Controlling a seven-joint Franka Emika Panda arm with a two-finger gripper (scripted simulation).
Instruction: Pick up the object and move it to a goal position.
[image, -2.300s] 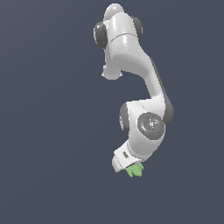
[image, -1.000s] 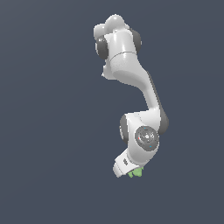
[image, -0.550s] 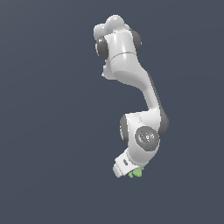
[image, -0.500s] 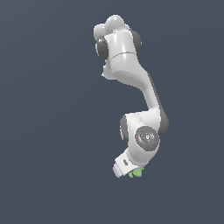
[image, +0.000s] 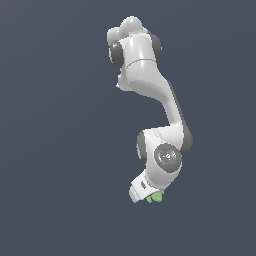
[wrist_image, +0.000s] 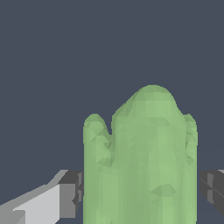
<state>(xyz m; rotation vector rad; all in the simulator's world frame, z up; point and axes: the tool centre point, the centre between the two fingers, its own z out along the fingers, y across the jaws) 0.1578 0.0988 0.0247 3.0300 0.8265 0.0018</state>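
one plain dark grey backdrop, end effector clamping green object

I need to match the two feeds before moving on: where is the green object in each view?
Exterior view: the green object is a small patch low in the picture, peeking out beside the white gripper hand at the arm's lower end.
Wrist view: the object fills the lower middle, between the dark finger pads.
Shared landmark: the gripper.

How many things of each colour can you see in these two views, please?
Light green: 1, the object between the gripper fingers.
White with dark grey joints: 1, the robot arm.
Total: 2.
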